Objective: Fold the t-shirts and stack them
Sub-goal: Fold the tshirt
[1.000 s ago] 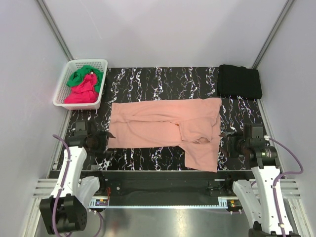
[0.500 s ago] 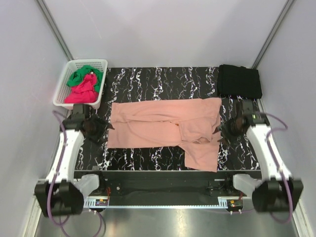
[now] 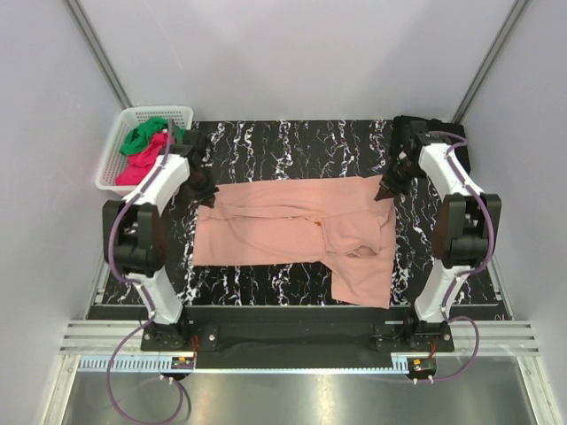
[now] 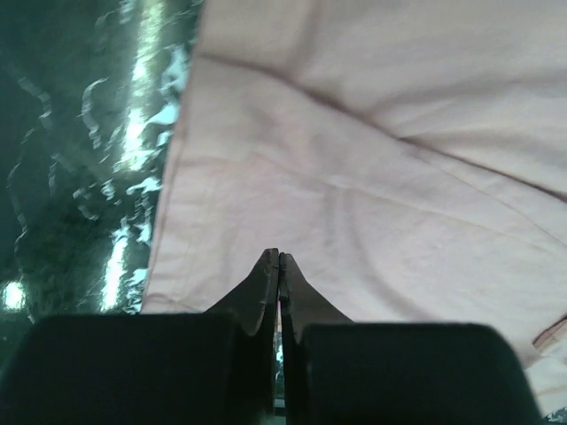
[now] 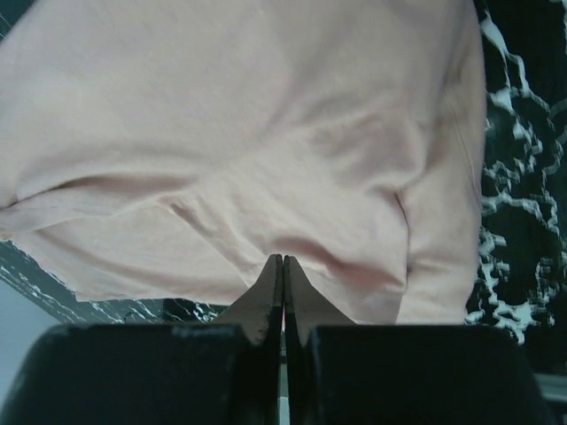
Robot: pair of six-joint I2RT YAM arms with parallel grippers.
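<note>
- While my left fingers (image 4: 279, 263) and right fingers (image 5: 283, 267) move, shut and empty, near the far corners of the salmon-pink t-shirt (image 3: 292, 226),
- I judge that gripping both ends would keep the coming fold even.

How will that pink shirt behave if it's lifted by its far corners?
Probably floppy: the salmon-pink t-shirt lies wrinkled and folded over itself. Likely to sag between the left gripper and right gripper at its far corners.

Left arm (image 3: 158, 190) and right arm (image 3: 449, 177) stretch forward, wrists turned inward. Left pincer (image 3: 205, 197) and right pincer (image 3: 384, 192) point down, fingers pressed together.
</note>
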